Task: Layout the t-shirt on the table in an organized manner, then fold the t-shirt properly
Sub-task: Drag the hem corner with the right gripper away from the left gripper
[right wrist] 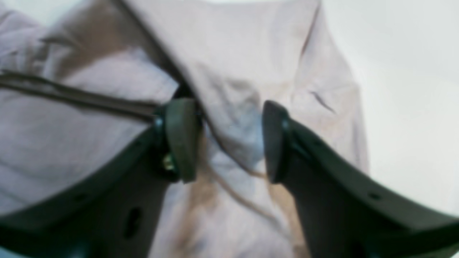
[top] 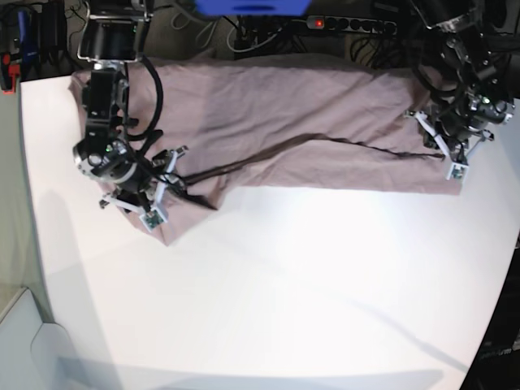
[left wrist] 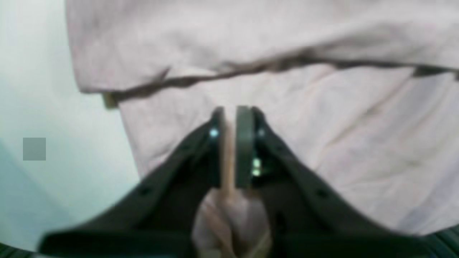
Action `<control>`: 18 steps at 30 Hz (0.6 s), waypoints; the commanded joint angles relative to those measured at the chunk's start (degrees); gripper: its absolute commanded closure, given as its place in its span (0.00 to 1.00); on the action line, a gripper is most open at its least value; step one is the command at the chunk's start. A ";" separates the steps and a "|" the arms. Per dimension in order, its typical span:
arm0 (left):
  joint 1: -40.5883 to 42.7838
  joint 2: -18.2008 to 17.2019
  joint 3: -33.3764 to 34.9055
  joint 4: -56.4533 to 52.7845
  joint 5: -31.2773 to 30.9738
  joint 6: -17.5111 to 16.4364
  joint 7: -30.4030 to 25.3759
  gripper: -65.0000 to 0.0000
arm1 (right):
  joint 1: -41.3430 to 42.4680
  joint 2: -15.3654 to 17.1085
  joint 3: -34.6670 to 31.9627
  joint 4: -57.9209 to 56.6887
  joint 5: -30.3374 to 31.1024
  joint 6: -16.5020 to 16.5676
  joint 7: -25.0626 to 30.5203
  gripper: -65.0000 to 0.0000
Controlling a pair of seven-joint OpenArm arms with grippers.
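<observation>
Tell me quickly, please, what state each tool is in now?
Left tool: shut on the t-shirt.
Right tool: open, straddling a t-shirt fold.

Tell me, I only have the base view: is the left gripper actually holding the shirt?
Observer: Yes. The left wrist view shows the left gripper shut on a thin fold of the shirt.
Operator: And the right one?
Observer: The right gripper is open, with its jaws apart either side of a raised ridge of cloth, not clamping it.
</observation>
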 commanded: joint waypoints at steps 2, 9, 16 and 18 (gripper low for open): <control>0.12 -0.83 0.05 0.63 -0.64 0.12 -0.88 1.00 | 2.10 0.33 0.37 -0.62 0.64 -0.25 1.39 0.71; 0.74 -0.83 0.23 -1.21 -0.55 0.12 -0.97 0.99 | 3.16 0.33 0.28 -1.76 0.64 -0.25 1.39 0.93; 0.83 -1.09 0.31 -9.39 -0.55 0.12 -6.07 0.99 | 6.15 1.47 0.37 -1.76 0.64 -0.25 1.12 1.00; 0.83 -1.09 0.31 -10.79 -0.55 0.12 -6.69 0.99 | 6.76 1.65 0.45 -1.76 0.64 -0.25 1.12 1.00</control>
